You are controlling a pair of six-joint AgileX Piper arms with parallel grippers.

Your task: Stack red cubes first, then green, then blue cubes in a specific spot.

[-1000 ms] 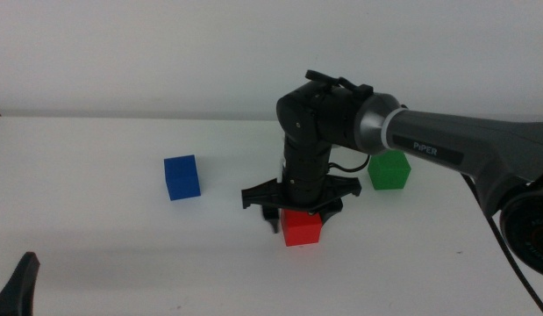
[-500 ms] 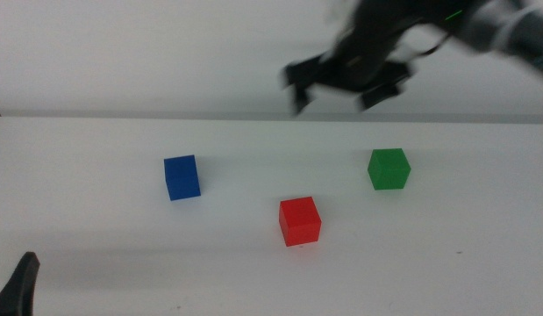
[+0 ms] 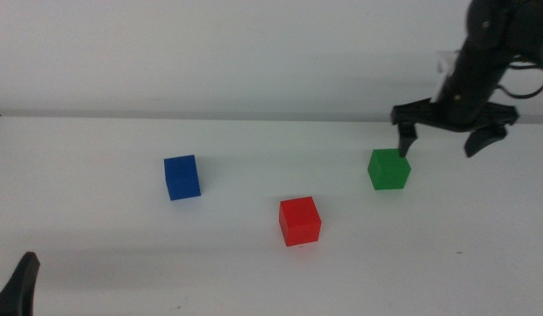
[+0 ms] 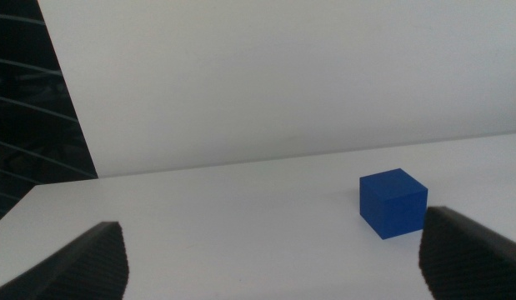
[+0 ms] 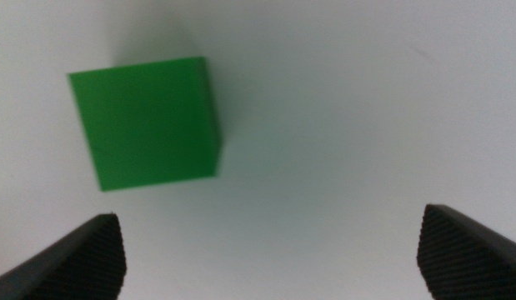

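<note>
Your right gripper (image 3: 448, 139) hangs wide open and empty at the right of the frame, just above and right of the green cube (image 3: 389, 168). The red cube (image 3: 299, 220) sits center on the bench (image 3: 96, 237), the blue cube (image 3: 182, 177) to its left. The left gripper (image 4: 274, 258) waits open at the lower left corner.

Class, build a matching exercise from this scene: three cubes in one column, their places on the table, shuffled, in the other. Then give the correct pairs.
Things:
1. red cube
2. green cube
3. blue cube

Places:
A. just below the open right tool
B. alone toward the left arm's side
C. nearest the camera, between the other two

Pairs: 1-C, 2-A, 3-B
</note>
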